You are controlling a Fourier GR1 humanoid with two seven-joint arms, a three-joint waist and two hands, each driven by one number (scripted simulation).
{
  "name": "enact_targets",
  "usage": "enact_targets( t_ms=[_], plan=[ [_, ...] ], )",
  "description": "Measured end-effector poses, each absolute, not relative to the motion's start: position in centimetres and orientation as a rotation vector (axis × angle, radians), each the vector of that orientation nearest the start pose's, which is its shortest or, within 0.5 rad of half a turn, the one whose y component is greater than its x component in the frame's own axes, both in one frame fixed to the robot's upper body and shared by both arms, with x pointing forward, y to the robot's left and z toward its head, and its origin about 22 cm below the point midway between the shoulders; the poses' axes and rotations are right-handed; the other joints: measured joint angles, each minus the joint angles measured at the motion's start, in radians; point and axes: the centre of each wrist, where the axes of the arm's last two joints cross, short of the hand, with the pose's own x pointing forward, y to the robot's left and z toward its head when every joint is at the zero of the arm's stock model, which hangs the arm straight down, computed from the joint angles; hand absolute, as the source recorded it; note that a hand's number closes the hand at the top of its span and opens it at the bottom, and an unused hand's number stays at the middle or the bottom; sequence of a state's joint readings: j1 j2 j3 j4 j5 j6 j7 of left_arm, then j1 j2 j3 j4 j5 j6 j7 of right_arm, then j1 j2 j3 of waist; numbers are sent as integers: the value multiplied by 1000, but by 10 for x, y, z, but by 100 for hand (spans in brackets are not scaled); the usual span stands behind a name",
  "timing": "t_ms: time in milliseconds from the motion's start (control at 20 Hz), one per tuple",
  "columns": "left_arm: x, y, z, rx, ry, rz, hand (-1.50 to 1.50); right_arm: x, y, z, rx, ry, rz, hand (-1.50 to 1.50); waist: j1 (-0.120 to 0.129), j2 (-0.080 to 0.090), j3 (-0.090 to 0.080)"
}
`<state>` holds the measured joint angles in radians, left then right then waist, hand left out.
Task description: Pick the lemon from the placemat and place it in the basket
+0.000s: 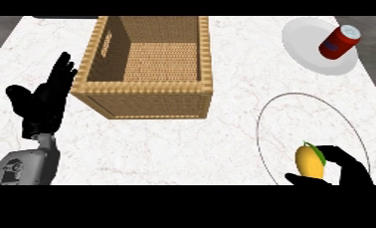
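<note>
At the left edge my left hand rests above the counter, open, its fingers straight and pointing to the far side. Right of it stands the basket, a woven box with nothing inside that I can see. Far on the right there is a plate with a red can standing on it.

Near the right corner is the placemat, an almost see-through oval, and the lemon lies on its near part. My right hand is curled around the lemon, thumb on the near side and fingers on the right side, so I judge that I am closing the grasp. To do it well, I should keep the lemon between thumb and fingers, lift straight up first, then carry it left and far, high enough to pass over the basket wall.

The lemon's long axis runs near to far, with the green leaf end pointing far.
</note>
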<state>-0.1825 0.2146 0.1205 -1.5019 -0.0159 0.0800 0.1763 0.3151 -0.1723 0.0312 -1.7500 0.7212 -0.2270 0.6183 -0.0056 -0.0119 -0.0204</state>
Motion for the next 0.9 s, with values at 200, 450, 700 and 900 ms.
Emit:
enact_targets(
  t_ms=[200, 450, 700, 900],
  plan=[
    [287, 290, 47, 287, -1514, -24, 0, 164, -279, -10, -925, -865, 218, 150, -2, -3, -6],
    [292, 284, 52, 254, -1527, -54, 0, 163, -229, -4, -786, -1016, 511, 150, 39, -3, -19],
    [299, 264, 56, 190, -1552, -115, 0, 161, -137, -3, -480, -1223, 913, 150, 147, 20, 1],
    [303, 259, 57, 182, -1555, -126, 0, 140, -74, -8, -272, -1323, 1092, 150, 145, 25, 14]
  ],
)
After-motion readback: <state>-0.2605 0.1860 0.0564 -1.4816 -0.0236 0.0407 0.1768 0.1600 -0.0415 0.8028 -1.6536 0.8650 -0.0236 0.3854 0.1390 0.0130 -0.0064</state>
